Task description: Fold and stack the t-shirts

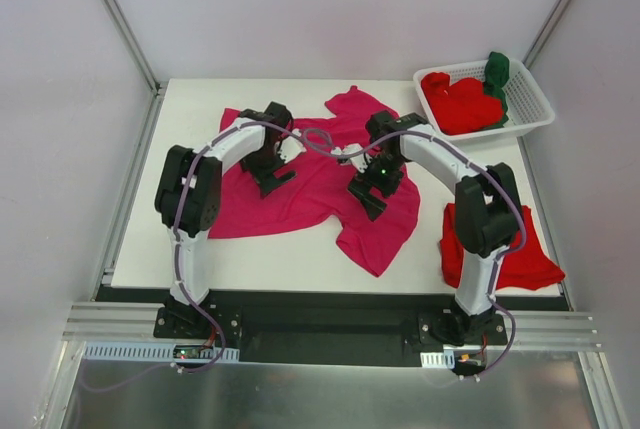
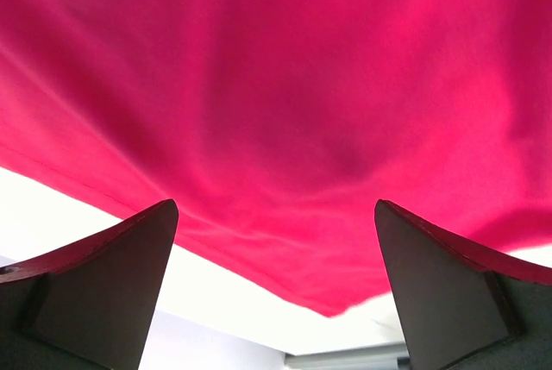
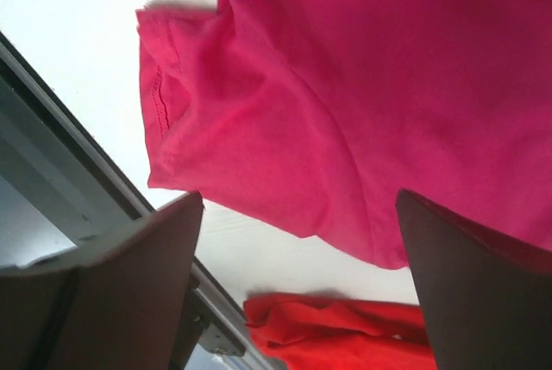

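A magenta-pink t-shirt [image 1: 310, 189] lies spread and rumpled across the middle of the white table [image 1: 300, 259]. My left gripper [image 1: 270, 181] hovers over its left half, open, with only pink cloth [image 2: 276, 85] below the fingers. Over the shirt's right half, near a sleeve [image 3: 207, 103], my right gripper [image 1: 368, 199] also stands open and empty. A folded bright red t-shirt [image 1: 505, 254] lies at the table's front right corner, and its edge [image 3: 345, 331] shows in the right wrist view. More red cloth [image 1: 460, 101] and a dark green t-shirt [image 1: 497, 74] sit in the basket.
A white slotted plastic basket [image 1: 535, 99] stands at the back right corner. White walls and metal frame posts [image 1: 120, 19] close in the table on three sides. A metal rail [image 1: 330, 324] holding both arm bases runs along the near edge.
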Controlling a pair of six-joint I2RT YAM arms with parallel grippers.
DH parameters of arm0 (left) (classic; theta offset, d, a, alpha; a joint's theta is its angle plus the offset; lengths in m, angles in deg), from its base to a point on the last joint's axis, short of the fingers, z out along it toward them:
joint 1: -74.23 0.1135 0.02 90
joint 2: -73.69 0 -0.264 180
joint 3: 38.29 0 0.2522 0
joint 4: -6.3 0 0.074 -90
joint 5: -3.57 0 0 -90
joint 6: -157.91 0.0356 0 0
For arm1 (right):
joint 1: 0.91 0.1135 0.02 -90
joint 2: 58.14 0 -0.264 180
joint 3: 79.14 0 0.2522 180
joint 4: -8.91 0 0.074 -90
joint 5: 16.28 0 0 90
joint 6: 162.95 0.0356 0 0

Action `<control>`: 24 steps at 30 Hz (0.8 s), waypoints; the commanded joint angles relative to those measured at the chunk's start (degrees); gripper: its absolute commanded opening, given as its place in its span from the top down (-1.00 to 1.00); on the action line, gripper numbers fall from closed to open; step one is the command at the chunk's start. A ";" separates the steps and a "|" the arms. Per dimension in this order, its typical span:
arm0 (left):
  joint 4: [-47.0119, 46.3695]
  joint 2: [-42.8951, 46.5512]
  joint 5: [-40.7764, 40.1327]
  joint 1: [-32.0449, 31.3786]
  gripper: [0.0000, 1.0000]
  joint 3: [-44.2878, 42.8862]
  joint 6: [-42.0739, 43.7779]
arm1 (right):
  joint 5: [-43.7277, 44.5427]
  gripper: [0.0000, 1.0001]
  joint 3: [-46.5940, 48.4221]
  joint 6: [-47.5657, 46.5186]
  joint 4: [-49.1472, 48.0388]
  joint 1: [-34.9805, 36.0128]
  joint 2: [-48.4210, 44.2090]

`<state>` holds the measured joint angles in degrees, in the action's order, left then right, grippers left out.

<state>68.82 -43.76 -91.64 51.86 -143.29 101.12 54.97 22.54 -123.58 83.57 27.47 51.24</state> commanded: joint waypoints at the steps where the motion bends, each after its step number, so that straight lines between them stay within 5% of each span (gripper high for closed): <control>1: 1.52 6.79 -1.82 1.36 -0.99 4.04 -0.69 | -7.44 -0.96 4.27 0.27 -3.07 1.50 0.47; 8: 1.43 8.37 -4.01 8.74 -0.98 6.34 -0.17 | -7.98 -0.94 1.73 -0.87 -4.21 2.29 5.84; 24: 1.43 9.78 -4.90 8.92 -0.99 6.08 0.45 | -8.33 -0.93 2.17 -7.89 12.04 2.73 9.18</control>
<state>68.86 -37.13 -95.95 60.78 -137.37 101.23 48.77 24.18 -127.43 86.00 29.96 60.99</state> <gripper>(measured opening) 0.993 0.966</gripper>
